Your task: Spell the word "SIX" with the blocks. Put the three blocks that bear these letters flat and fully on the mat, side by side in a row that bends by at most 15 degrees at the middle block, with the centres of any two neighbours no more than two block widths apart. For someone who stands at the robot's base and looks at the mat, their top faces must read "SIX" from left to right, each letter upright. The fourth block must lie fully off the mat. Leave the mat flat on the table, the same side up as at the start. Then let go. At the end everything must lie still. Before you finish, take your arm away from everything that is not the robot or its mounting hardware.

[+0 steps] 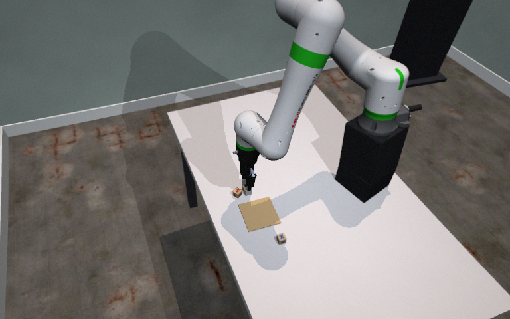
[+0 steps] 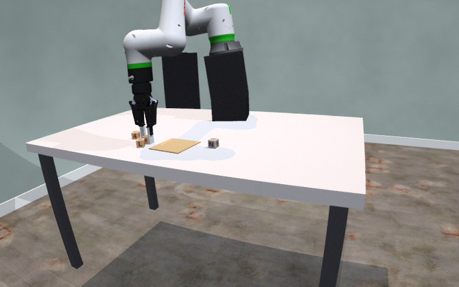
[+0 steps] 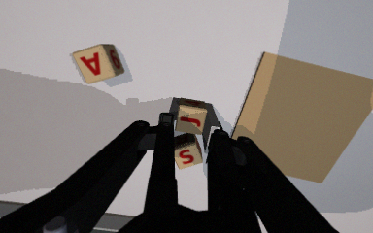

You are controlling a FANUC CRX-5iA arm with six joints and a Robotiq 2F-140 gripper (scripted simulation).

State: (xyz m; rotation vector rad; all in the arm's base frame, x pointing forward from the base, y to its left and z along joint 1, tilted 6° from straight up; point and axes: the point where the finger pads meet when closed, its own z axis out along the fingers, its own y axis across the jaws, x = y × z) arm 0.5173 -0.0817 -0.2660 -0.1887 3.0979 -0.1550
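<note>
My gripper [image 1: 247, 190] [image 2: 146, 137] [image 3: 190, 111] is shut on a wooden block [image 2: 146, 140] [image 3: 191, 116] whose face towards the wrist camera shows a red J. It is low, at or just above the table. A block with a red S on top [image 1: 236, 192] [image 2: 140, 143] [image 3: 186, 156] sits close beside it. A block with a red A on top [image 2: 135, 135] [image 3: 93, 64] stands apart; my gripper largely hides it in the top view. A block with a blue X on top [image 1: 281, 238] [image 2: 213, 143] stands off the mat's other side. The tan mat [image 1: 259, 216] [image 2: 175, 146] [image 3: 315, 126] lies flat, bearing no blocks.
The white table [image 1: 348, 264] [image 2: 278, 152] carries everything. The black robot pedestal [image 1: 370, 165] [image 2: 228, 85] stands on it. A long table edge runs past the S block's outer side, some way off.
</note>
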